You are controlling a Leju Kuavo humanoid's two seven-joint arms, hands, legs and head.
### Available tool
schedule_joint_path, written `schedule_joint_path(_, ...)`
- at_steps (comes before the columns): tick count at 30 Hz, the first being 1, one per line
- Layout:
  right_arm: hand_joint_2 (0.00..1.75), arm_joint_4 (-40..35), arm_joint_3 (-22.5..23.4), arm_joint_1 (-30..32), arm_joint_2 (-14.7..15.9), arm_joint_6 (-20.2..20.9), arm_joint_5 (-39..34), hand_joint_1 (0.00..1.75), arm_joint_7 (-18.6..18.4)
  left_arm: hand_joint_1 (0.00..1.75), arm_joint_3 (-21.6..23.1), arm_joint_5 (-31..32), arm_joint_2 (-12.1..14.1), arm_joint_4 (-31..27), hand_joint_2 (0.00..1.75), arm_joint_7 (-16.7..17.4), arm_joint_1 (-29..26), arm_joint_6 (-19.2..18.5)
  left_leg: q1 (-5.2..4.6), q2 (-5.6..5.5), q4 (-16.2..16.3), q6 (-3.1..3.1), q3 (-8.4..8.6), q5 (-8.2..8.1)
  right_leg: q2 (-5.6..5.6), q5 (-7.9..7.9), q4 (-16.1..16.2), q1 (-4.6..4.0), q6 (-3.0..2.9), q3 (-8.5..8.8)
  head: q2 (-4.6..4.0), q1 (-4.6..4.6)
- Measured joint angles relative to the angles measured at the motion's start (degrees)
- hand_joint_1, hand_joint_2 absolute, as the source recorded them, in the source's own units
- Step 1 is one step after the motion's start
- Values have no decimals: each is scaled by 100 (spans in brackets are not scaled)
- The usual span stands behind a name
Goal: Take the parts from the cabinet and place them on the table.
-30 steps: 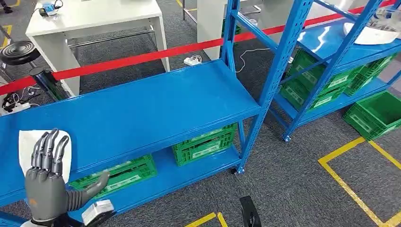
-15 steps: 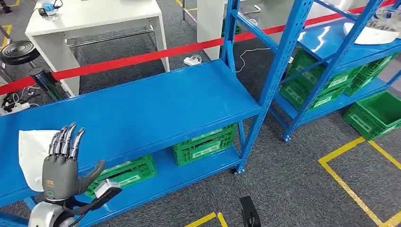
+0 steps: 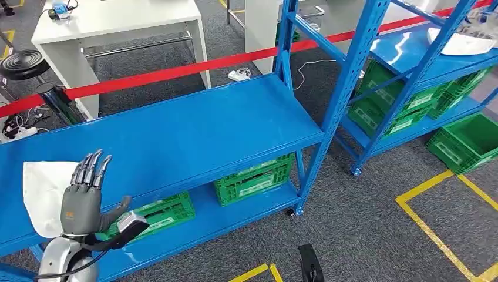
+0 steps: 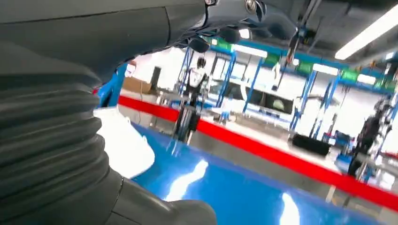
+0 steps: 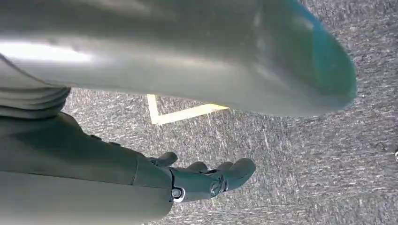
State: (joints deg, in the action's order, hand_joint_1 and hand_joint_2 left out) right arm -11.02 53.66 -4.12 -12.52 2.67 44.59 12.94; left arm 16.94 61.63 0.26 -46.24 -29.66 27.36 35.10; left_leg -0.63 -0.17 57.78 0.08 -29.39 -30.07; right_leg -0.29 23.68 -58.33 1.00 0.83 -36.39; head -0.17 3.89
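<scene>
- Left hand is rising in front of the blue shelf, fingers spread apart, holding nothing, sitting higher and further right than a second ago
- White part is lying flat at the shelf's left end, just beside the fingertips, not yet gripped
- Right hand is hanging over grey carpet, fingers loosely curled, empty
- Judging this as the left hand moving away from the white part: pickup not started, nothing moved to the white table yet
</scene>
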Motion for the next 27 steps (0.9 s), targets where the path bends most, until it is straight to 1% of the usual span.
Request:
schedule_joint_path(2,0,0,28,-4,0,-2,-17,0,26,0,2,-43,-78,482,175,-46,211,-33,0,0,0,-1,0,0,0,-1,0,0,0,1,0,0)
schedule_joint_path(4,0,0,44,-3,0,-4,-20,0,35,0,4,-113,-142,801,175,-79,334,-83,0,0,0,-1,1,1,3,-1,0,0,-1,-1,0,0)
schedule_joint_path(6,0,0,70,-5,0,-4,-20,0,33,0,11,-129,-223,1106,175,-29,445,-133,0,1,0,-1,4,1,5,-1,-1,0,-1,-2,0,0)
schedule_joint_path(8,0,0,76,-6,0,-9,-20,0,33,0,56,-39,-279,1329,175,161,539,-185,0,1,0,-1,3,1,4,-1,-1,0,-1,-2,0,2)
schedule_joint_path(9,0,0,81,-7,0,-13,-22,0,35,0,83,24,-304,1490,175,304,600,-269,0,0,0,-1,2,1,4,-1,-1,0,-1,-2,0,0)
schedule_joint_path(12,0,0,98,-7,0,-26,-26,0,37,0,151,201,-321,1793,175,631,707,-391,1,1,0,-1,-1,1,8,-1,-2,0,-1,-4,0,0)
schedule_joint_path(15,0,0,129,-7,0,-26,-35,0,37,0,194,267,-312,2005,175,776,753,-481,1,1,0,-1,-2,1,8,0,-2,0,-1,-4,0,0)
schedule_joint_path(20,0,0,157,-7,0,-26,-39,0,37,0,229,287,-302,2157,175,864,753,-511,1,1,0,-1,-2,1,8,0,-2,0,-1,-3,0,0)
schedule_joint_path(22,0,0,168,-6,0,-28,-37,0,35,0,234,354,-297,2191,175,1005,753,-511,1,1,0,-1,-2,1,8,-1,-2,0,-1,-3,0,0)
schedule_joint_path(27,0,0,199,-7,0,-46,-22,0,39,0,299,741,-297,2218,175,1513,757,-417,1,1,0,-1,-2,1,7,-1,-3,0,-1,-3,0,0)
